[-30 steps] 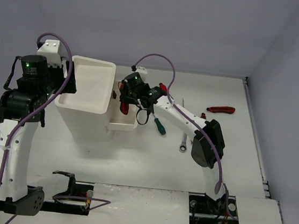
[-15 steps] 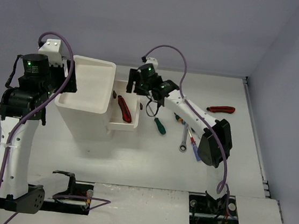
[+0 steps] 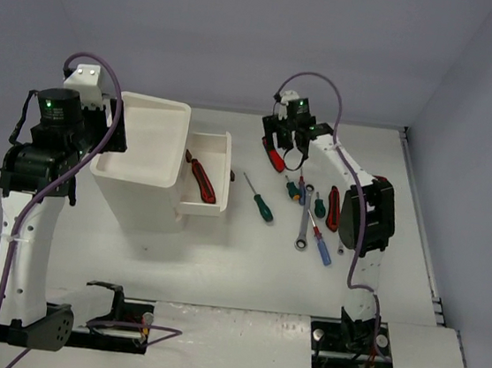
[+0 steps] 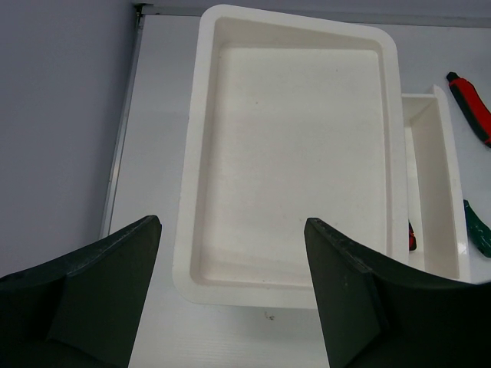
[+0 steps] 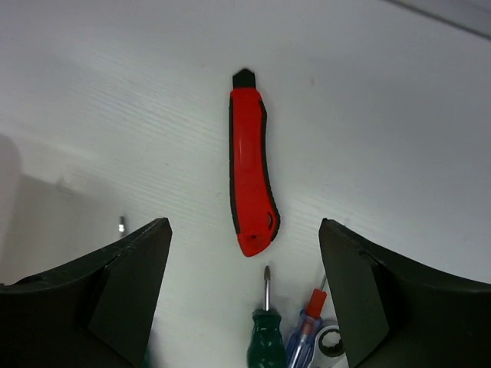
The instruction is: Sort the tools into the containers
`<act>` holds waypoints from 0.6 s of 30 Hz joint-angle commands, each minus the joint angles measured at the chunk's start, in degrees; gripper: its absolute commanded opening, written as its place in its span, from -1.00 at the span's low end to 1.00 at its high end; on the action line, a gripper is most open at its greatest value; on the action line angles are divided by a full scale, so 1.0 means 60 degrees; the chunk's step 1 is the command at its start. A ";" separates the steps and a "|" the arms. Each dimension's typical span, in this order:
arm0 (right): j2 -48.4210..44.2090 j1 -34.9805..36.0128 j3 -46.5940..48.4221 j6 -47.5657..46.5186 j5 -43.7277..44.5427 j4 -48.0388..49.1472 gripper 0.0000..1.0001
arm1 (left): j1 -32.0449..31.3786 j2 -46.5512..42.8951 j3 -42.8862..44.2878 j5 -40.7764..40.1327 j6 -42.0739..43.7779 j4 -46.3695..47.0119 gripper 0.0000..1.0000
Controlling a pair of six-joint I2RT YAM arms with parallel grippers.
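The tall white box has an empty tray top (image 3: 149, 133), also in the left wrist view (image 4: 295, 153). Its top drawer (image 3: 222, 159) is pulled out to the right, with a red-and-black tool (image 3: 202, 179) lying in it. My right gripper (image 3: 279, 145) is open and empty, hovering over a red utility knife (image 5: 252, 180) that lies on the table between its fingers. My left gripper (image 4: 232, 224) is open and empty at the tray's left side. Green (image 3: 260, 200) and blue (image 3: 320, 246) screwdrivers and a silver wrench (image 3: 301, 235) lie on the table.
A green screwdriver (image 5: 266, 341), a blue-and-red screwdriver (image 5: 307, 337) and a wrench ring (image 5: 331, 343) lie just below the red knife. A red-handled tool (image 3: 333, 207) lies by the right arm. The table's back wall is close behind.
My right gripper let go of the red-and-black tool in the drawer, then swung right and back to hover over the red utility knife. The left arm has not moved.
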 commanded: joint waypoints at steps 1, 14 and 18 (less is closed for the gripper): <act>0.1018 -0.0014 0.0254 -0.1350 -0.0448 0.0227 0.51 | -0.0056 -0.0159 0.0167 -0.0086 -0.0079 0.0392 0.44; 0.3178 -0.0088 0.1581 -0.1509 -0.0317 0.0225 0.39 | -0.0056 -0.0528 -0.0146 -0.0250 -0.0093 0.0388 0.44; 0.3602 -0.0086 0.1793 -0.1451 -0.0639 0.0225 0.30 | -0.0056 -0.0647 -0.0212 -0.0360 -0.0052 0.0347 0.44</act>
